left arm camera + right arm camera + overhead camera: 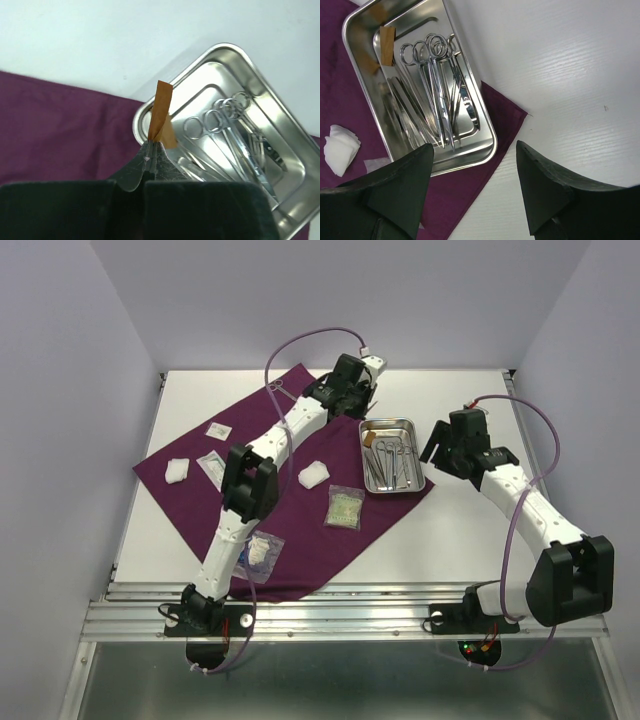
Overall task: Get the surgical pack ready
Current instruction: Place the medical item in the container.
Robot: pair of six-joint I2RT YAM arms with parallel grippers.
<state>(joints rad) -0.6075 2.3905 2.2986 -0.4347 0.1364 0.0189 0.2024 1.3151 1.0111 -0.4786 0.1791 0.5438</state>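
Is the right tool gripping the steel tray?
No, the right tool stands open beside the steel tray, with nothing between its fingers.

Bright, even light pours down from overhead onto the white desk (pixel 445 540), and the shadows beneath the arms are soft. The steel tray (pixel 415 17) gleams with mirror glare. In both wrist views the dark jaws are blurred; the overhead view is sharp.

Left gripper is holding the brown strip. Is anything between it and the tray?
Yes, another brown piece, lying in the tray partly behind the strip. The left gripper pinches the brown strip over one end of the steel tray, and the scissors lie to one side of it, not under it.
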